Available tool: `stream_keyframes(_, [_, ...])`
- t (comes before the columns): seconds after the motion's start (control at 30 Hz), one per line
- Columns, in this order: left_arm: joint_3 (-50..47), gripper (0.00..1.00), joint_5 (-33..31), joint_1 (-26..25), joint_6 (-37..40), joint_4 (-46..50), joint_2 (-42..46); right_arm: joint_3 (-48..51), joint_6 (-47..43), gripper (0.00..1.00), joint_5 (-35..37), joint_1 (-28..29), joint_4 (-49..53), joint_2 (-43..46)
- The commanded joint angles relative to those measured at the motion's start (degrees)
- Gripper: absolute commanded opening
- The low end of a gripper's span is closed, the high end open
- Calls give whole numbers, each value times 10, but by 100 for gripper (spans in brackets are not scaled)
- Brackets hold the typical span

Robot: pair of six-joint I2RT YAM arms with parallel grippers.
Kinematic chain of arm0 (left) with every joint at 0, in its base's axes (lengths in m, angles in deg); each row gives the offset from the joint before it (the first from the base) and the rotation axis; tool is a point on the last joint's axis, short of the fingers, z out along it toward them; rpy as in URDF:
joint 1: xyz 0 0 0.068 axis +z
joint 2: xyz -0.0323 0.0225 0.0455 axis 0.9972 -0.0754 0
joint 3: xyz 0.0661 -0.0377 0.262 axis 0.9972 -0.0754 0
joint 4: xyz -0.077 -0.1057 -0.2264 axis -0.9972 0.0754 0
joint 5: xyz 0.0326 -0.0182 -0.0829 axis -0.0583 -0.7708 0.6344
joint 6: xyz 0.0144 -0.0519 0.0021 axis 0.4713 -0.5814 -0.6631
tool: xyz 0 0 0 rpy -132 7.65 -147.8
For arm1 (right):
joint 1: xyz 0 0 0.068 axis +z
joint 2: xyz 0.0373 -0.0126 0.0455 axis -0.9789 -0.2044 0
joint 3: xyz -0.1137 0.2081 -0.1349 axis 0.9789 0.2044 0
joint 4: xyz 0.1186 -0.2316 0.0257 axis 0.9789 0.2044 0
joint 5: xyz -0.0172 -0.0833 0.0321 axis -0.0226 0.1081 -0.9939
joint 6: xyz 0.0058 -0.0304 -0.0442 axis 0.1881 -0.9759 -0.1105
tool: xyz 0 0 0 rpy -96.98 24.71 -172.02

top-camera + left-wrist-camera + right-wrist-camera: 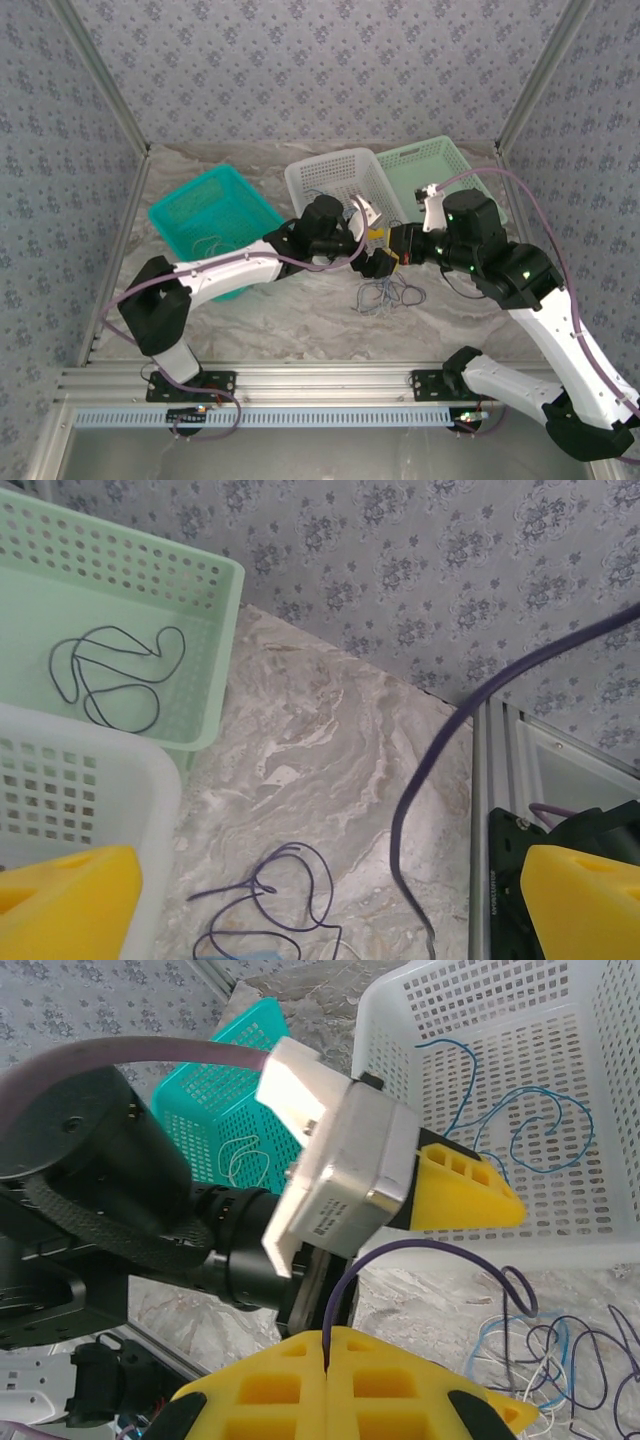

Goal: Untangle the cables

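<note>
In your left wrist view the cables [262, 888] run off the bottom edge, so their near loops are lost. In your right wrist view the purple strand [420, 1244] vanishes into the seam of the closed right hand [327, 1355]. From above, you cannot tell the tangled strands apart.

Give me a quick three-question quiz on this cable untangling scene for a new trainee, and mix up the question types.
1. True or false: the right gripper is shut on a dark purple cable.
2. Which basket holds the blue cable? A: the teal basket. B: the white basket. C: the pale green basket.
3. Fill in the blank: the left gripper has its fingers ____ (open or shut).

Key: 1 true; 2 B; 3 open.
</note>
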State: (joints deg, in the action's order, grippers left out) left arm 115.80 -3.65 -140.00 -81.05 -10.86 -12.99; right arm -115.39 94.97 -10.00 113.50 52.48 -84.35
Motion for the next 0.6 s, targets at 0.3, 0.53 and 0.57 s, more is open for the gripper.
stream_keyframes(0.3, [13, 94, 5, -10, -7, 20, -40, -153, -39, 0, 1, -2, 37, -18])
stream_keyframes(0.53, [-2, 93, -7, -10, -4, 35, -49, -259, -60, 0, 11, -12, 48, -41])
stream_keyframes(0.57, [-4, 93, -8, -10, -5, 36, -50, -273, -62, 0, 11, -14, 48, -45])
